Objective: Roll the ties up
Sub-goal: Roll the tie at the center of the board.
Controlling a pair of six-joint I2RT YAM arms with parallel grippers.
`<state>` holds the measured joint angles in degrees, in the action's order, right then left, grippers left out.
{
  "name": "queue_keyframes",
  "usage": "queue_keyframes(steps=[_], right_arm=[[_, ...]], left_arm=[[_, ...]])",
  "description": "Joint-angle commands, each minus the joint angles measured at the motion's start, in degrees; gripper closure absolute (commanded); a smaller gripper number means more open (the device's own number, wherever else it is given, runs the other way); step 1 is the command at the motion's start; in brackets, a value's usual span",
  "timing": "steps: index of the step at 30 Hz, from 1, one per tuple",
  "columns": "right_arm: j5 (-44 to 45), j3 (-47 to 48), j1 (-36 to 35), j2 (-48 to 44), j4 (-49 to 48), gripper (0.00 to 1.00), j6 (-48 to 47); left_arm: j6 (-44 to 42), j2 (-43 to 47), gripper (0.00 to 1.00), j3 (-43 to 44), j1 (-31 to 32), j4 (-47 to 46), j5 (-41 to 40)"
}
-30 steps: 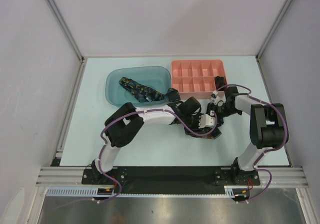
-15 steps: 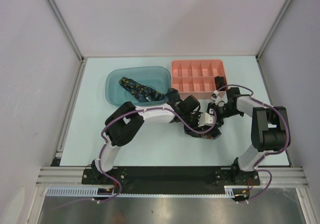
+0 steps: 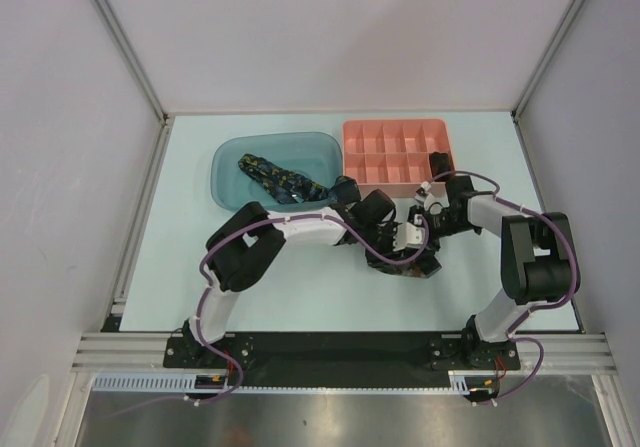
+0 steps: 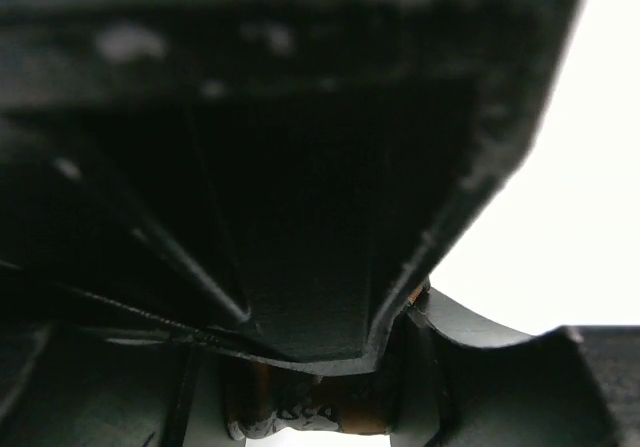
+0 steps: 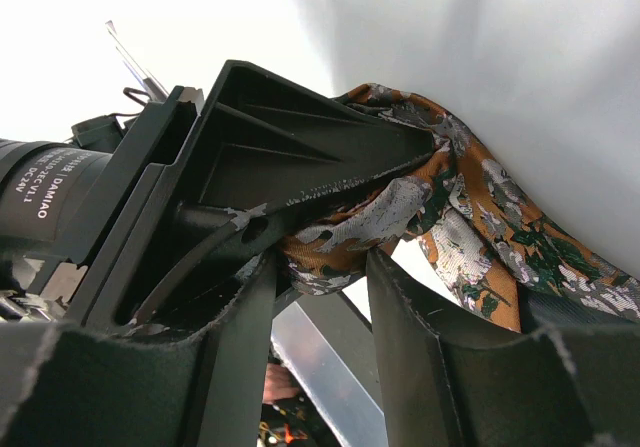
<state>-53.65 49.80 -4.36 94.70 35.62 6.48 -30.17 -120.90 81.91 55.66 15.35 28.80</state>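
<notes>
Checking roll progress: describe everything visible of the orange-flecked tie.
The orange tie is woven-looking fabric, orange-brown with white and dark green flecks. It is bunched and folded, not neatly rolled, just on the arms' side of the pink tray. A fold sits between the right gripper's fingers; the left gripper presses against it.

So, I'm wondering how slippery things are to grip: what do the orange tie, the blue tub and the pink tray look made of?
The orange-flecked tie: woven fabric, possibly silk or polyester; it folds softly with a slight sheen. The blue tub: seemingly translucent plastic with smooth, tinted walls. The pink tray: opaque moulded plastic, matte, with thin dividers.
</notes>
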Motion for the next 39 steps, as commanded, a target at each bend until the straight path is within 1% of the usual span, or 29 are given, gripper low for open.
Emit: queue_keyframes(steps=[1,5,6,10,16,17,20,24,25,26,28,30,31,33,35,36,39], right_arm=[[-5.0,1.5,-3.1,0.7,-3.1,0.53,2.0],[-5.2,2.7,-3.8,1.4,-4.1,0.53,2.6],[-5.3,2.8,-4.5,1.4,-4.9,0.53,4.2],[-5.9,2.8,-6.5,1.5,-10.2,0.53,8.5],[-5.1,1.9,-9.1,1.5,-11.7,0.53,9.8],[-3.8,1.5,-9.3,1.5,-11.8,0.55,9.7],[-0.6,0.2,-9.7,1.9,-11.2,0.64,7.8],[3.5,0.5,-9.4,3.7,-9.3,0.72,5.8],[4.2,1.0,-9.5,4.2,-8.9,0.76,5.6],[5.2,1.4,-9.5,4.4,-8.5,0.86,5.0],[6.4,1.9,-9.6,4.9,-7.2,0.99,4.6],[8.9,2.0,-9.4,4.9,-6.1,1.00,3.5],[9.6,1.9,-9.3,4.8,-5.2,1.00,3.3],[13.3,1.7,-8.9,4.4,-4.2,1.00,2.7],[16.8,1.6,-7.9,4.2,-3.0,1.00,2.3],[18.0,1.6,-7.5,4.2,-2.5,1.00,2.2],[21.5,2.4,-6.6,4.3,0.1,1.00,1.3]], left_arm=[[3.0,-0.9,0.82,-7.3,-1.5,9.8,-4.5],[3.1,3.3,0.84,-12.2,-3.1,10.0,-7.5],[4.8,4.7,0.84,-12.6,-3.5,9.6,-7.6],[7.2,4.3,0.84,-11.6,-3.3,9.9,-8.0],[8.6,3.8,0.84,-11.2,-3.4,9.6,-8.2],[8.6,3.8,0.83,-11.3,-3.4,9.6,-8.1],[8.5,4.4,0.80,-11.8,-3.4,9.0,-7.9],[8.2,5.1,0.78,-12.2,-3.5,8.3,-6.4],[8.2,5.2,0.75,-12.3,-3.5,8.3,-6.1],[8.1,5.4,0.73,-12.4,-3.5,8.2,-5.8],[7.9,6.3,0.66,-12.6,-3.5,7.5,-5.3],[8.0,7.4,0.59,-13.0,-3.6,6.4,-4.7],[8.0,7.7,0.54,-13.3,-3.7,6.0,-4.9],[7.9,8.1,0.51,-13.1,-4.2,5.7,-3.8],[7.8,9.0,0.44,-12.8,-4.4,5.2,-1.9],[7.7,9.7,0.38,-12.9,-4.5,4.1,-1.3],[7.7,12.7,0.28,-13.9,-4.5,0.6,-0.8]])
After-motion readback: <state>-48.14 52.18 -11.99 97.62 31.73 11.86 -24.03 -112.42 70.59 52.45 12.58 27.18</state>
